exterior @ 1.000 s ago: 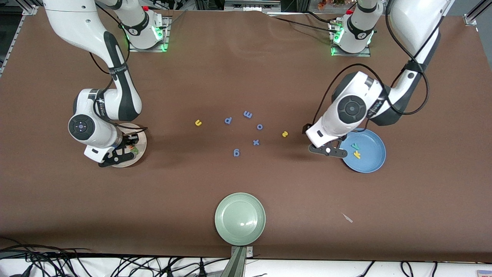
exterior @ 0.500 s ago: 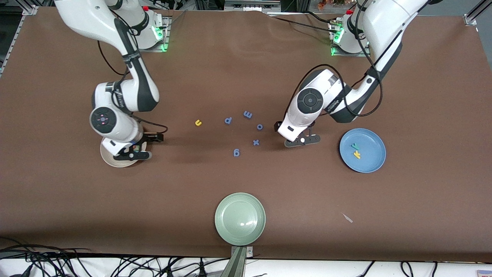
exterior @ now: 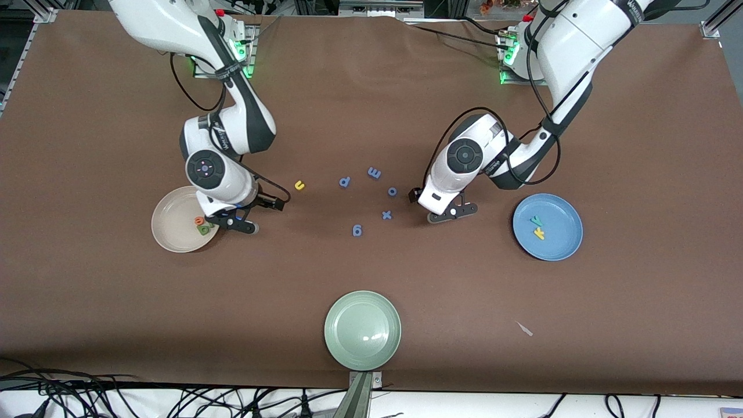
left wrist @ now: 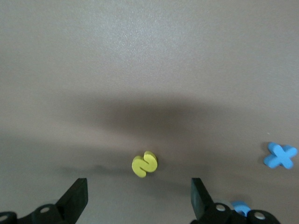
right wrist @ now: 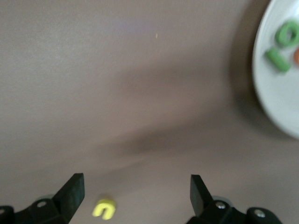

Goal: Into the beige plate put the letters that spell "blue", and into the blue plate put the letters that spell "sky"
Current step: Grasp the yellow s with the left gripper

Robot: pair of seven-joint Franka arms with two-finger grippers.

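Observation:
The beige plate [exterior: 174,223] holds an orange e [exterior: 199,220] and two green letters [exterior: 204,229]; the right wrist view shows this plate [right wrist: 280,93] with green pieces [right wrist: 281,46]. My right gripper [exterior: 238,224] hangs open just off the plate's rim, on the side toward the yellow u [exterior: 299,185]. That u [right wrist: 103,208] shows near one finger of the right gripper [right wrist: 135,191]. The blue plate [exterior: 560,247] holds a teal y [exterior: 536,220] and a yellow k [exterior: 539,234]. My left gripper [exterior: 451,213] is open over the yellow s [left wrist: 144,164], which lies just ahead of its fingertips [left wrist: 139,196].
Several blue letters [exterior: 374,172] lie scattered mid-table between the two grippers; a blue x [left wrist: 280,155] and another blue piece [left wrist: 240,207] sit close to the left gripper. A pale green plate [exterior: 362,330] stands near the table's front edge. A small scrap [exterior: 525,329] lies beside it.
The right gripper opened over the beige plate, left the letters there and moved off toward the yellow u. The left arm swung from the blue plate to over the yellow s.

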